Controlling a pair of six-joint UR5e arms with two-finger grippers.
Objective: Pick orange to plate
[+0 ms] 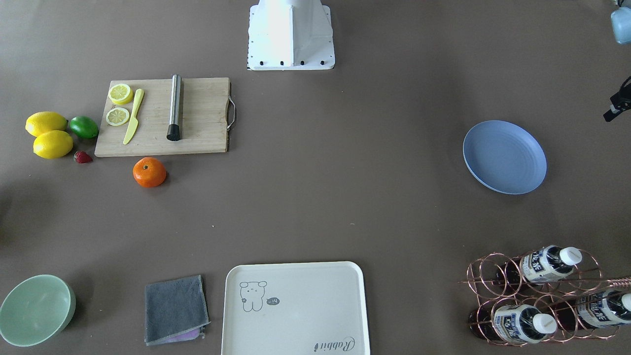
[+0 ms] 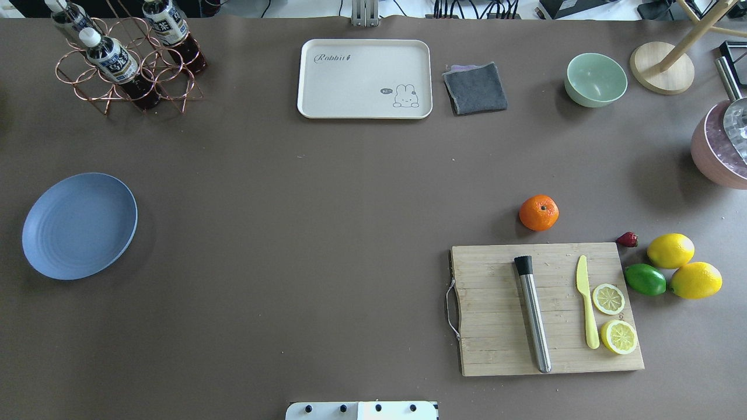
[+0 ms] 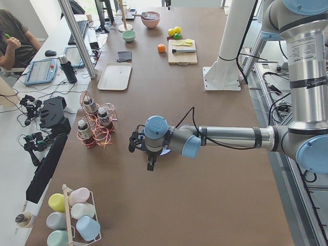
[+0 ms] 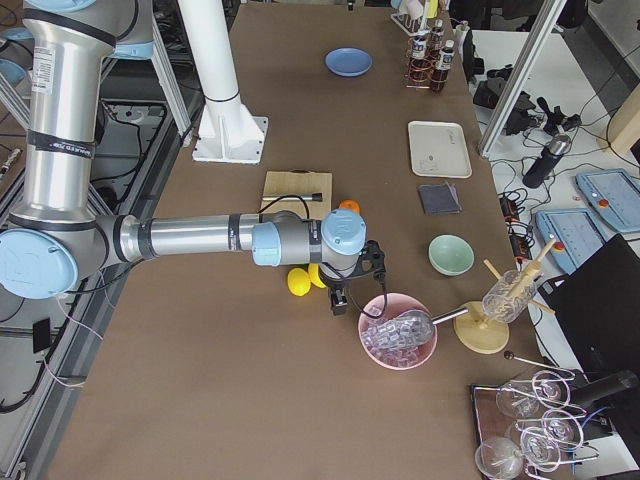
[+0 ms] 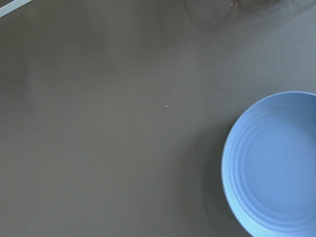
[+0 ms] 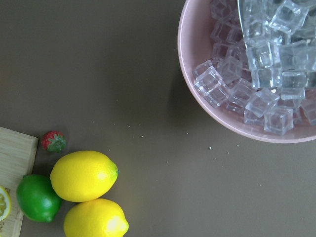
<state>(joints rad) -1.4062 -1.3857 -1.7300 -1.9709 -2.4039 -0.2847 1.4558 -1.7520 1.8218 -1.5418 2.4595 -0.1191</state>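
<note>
The orange (image 2: 538, 212) rests on the brown table just beyond the cutting board's far edge; it also shows as the orange (image 1: 149, 172). The blue plate (image 2: 80, 225) lies with nothing on it far over on the table's left side, and part of the plate (image 5: 276, 163) fills the lower right of the left wrist view. My left gripper (image 3: 149, 163) hangs above the table beside the plate; it is open. My right gripper (image 4: 340, 300) hovers near the lemons and the ice bowl, well short of the orange; it is open too.
A wooden cutting board (image 2: 543, 309) carries a steel muddler, a yellow knife and two lemon slices. Two lemons (image 6: 84, 175), a lime and a strawberry lie beside it. A pink bowl of ice (image 6: 197, 84), a cream tray (image 2: 365, 79), a grey cloth, a green bowl and a bottle rack (image 2: 125, 64) stand around.
</note>
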